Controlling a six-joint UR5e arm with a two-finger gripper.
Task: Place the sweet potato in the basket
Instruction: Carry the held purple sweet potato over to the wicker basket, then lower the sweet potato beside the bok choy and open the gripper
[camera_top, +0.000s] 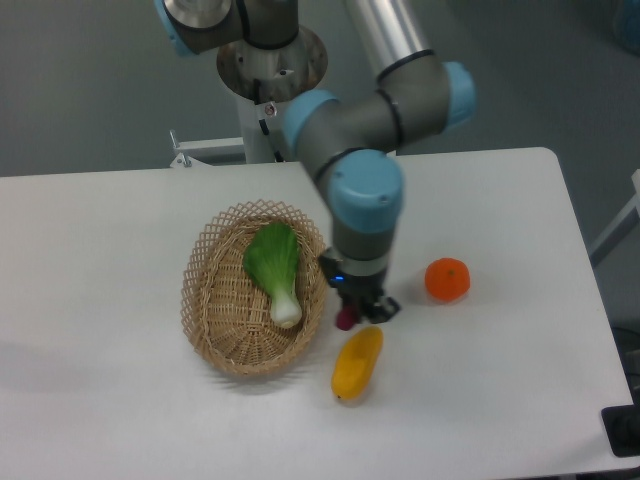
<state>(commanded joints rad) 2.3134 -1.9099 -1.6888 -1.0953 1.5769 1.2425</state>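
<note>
The sweet potato (345, 319) shows only as a small maroon patch under my gripper, just right of the basket's rim and above the yellow fruit. Most of it is hidden by the gripper. My gripper (360, 308) points straight down over it, raised above the table, with its dark fingers around or against the tuber. I cannot tell whether the jaws are closed on it. The oval tan wicker basket (205, 300) sits left of the gripper and holds a green leafy vegetable with a white stem (276, 270).
A yellow-orange oblong fruit (357, 364) lies just below the gripper. A round orange (447, 279) sits to the right. The arm's base stands at the table's far edge.
</note>
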